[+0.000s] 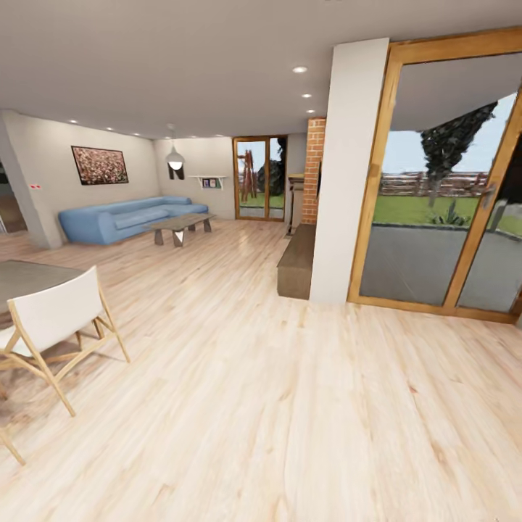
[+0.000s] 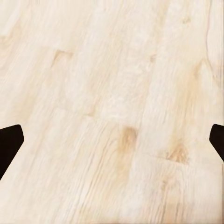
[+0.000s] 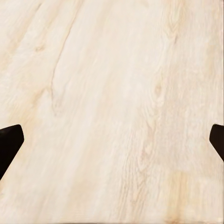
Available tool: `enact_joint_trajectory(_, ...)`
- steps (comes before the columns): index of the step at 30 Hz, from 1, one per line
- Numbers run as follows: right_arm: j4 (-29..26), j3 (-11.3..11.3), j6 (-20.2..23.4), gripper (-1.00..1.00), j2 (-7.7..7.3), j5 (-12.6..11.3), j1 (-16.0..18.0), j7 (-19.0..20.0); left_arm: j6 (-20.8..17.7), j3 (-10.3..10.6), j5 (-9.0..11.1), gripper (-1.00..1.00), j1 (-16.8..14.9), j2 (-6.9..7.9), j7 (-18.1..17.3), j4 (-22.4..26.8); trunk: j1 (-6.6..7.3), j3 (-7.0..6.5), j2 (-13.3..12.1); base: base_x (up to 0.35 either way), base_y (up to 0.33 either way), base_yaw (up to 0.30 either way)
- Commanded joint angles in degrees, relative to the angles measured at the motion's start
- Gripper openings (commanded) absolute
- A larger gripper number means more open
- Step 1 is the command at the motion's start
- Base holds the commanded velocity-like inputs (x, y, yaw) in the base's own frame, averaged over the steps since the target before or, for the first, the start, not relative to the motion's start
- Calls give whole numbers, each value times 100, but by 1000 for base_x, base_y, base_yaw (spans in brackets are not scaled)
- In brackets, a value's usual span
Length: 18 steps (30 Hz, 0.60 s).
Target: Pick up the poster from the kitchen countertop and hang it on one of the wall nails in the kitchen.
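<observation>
The poster, the kitchen countertop and the wall nails are out of view. The head view looks across a living room with a pale wood floor (image 1: 261,377). My left gripper (image 2: 112,140) hangs open over bare floorboards, its dark fingertips (image 2: 10,144) far apart at the picture's edges with nothing between them. My right gripper (image 3: 112,140) is likewise open over the floor, one dark fingertip (image 3: 9,144) at each side and nothing held.
A white chair (image 1: 54,319) with a wooden frame stands near left beside a grey dining table (image 1: 29,279). A blue sofa (image 1: 123,217), coffee table (image 1: 180,226) and reddish-brown framed picture (image 1: 99,165) lie far left. A white pillar (image 1: 348,174) and glass doors (image 1: 442,188) stand right.
</observation>
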State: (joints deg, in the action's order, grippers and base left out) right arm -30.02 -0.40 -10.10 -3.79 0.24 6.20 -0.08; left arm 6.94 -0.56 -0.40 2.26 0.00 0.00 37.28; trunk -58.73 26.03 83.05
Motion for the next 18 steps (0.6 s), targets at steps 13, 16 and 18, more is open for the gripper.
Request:
enact_joint_trajectory(13, 5, -4, -19, 100, 1, 2, 4, -1, 9, -6, -6, 100, 3, 0, 0, 7, 0, 5, 3, 0, 0, -300)
enact_joint_trajectory(16, 5, -4, -19, 100, 1, 2, 4, -1, 9, -6, -6, 100, 3, 0, 0, 7, 0, 5, 3, 0, 0, -300)
enact_joint_trajectory(18, 5, -4, -19, 100, 1, 2, 4, -1, 9, -6, -5, 100, 3, 0, 0, 7, 0, 5, 3, 0, 0, -300)
